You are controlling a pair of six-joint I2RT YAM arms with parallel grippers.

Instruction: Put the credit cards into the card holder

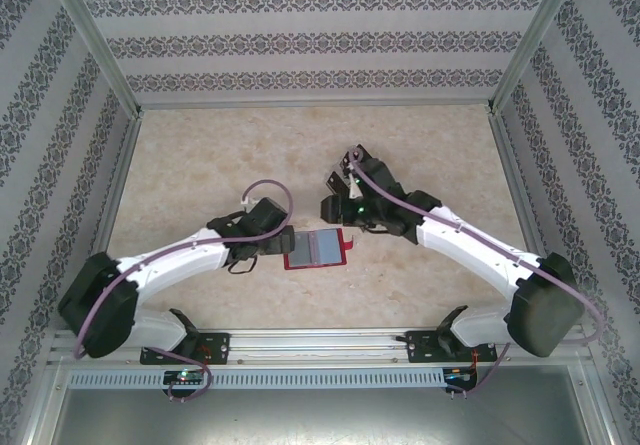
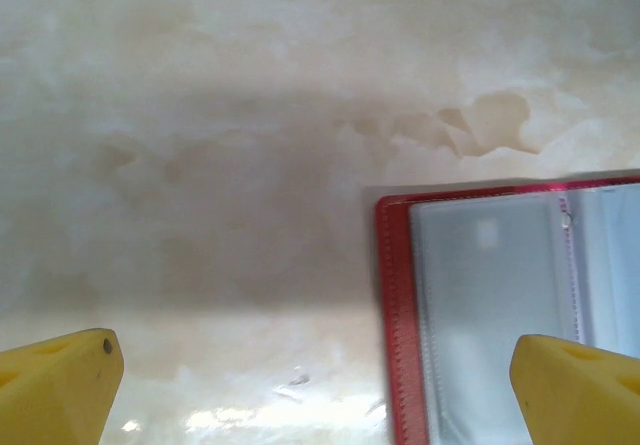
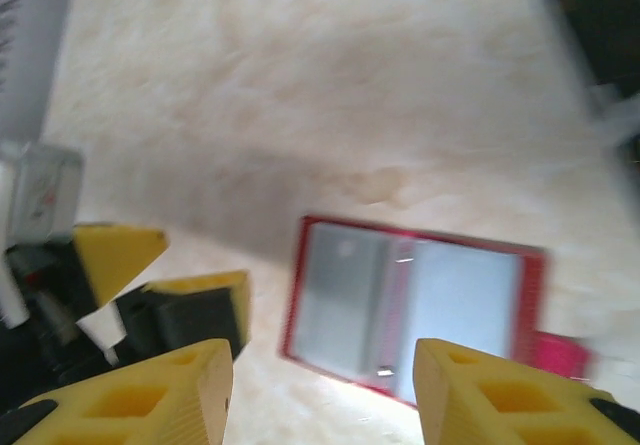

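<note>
Left end effector (image 2: 320, 385) at card holder (image 2: 480, 295)

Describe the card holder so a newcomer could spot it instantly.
On the beige marbled table, look between the left arm and right arm. The card holder lies open there: a flat rectangle with grey-blue pockets, its red border unlike the white-and-black arms.

I see a smooth, faintly glossy marbled table (image 2: 250, 115), a holder (image 2: 395, 325) of stitched red leatherette, shiny plastic inside, and matt plastic fingers (image 2: 60, 385).
</note>
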